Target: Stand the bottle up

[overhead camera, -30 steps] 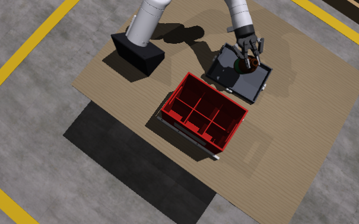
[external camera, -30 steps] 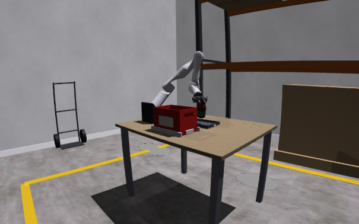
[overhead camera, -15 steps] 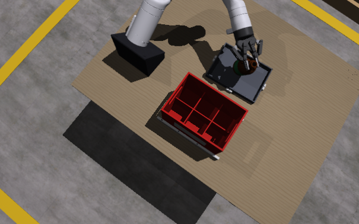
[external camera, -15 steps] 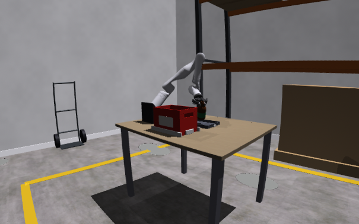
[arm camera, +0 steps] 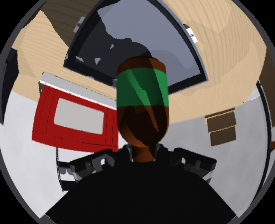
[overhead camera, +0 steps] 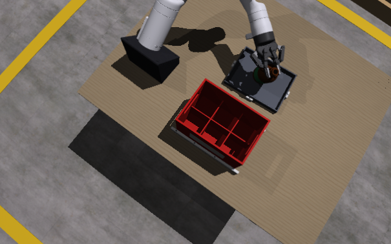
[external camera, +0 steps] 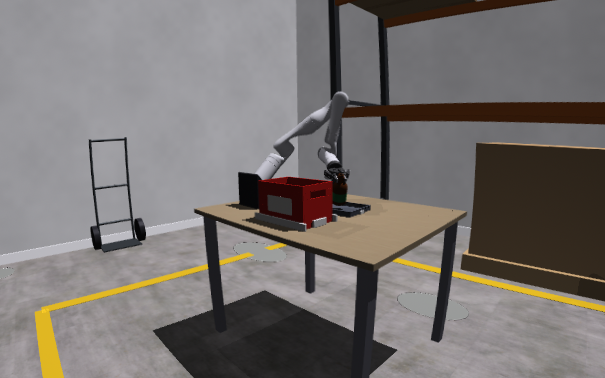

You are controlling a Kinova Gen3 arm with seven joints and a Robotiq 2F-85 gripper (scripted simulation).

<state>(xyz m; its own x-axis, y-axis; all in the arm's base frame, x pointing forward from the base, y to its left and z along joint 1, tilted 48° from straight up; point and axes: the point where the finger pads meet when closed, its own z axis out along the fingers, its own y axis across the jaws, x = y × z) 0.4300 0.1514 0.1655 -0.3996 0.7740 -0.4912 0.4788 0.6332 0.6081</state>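
A brown bottle with a green label [overhead camera: 266,73] hangs near upright over the dark tray [overhead camera: 258,84], neck up in my gripper [overhead camera: 267,66]. The gripper is shut on the bottle's upper part. In the side view the bottle [external camera: 339,191] stands roughly vertical under the gripper [external camera: 337,176], above the tray [external camera: 350,208]; whether its base touches the tray I cannot tell. In the wrist view the bottle [arm camera: 142,106] points away from the camera toward the tray [arm camera: 137,39]. My fingertips are hidden there.
The red crate [overhead camera: 222,126] with several compartments stands close to the tray's near-left side; it also shows in the side view [external camera: 294,200] and the wrist view [arm camera: 75,119]. The arm's black base [overhead camera: 149,58] sits at the table's back left.
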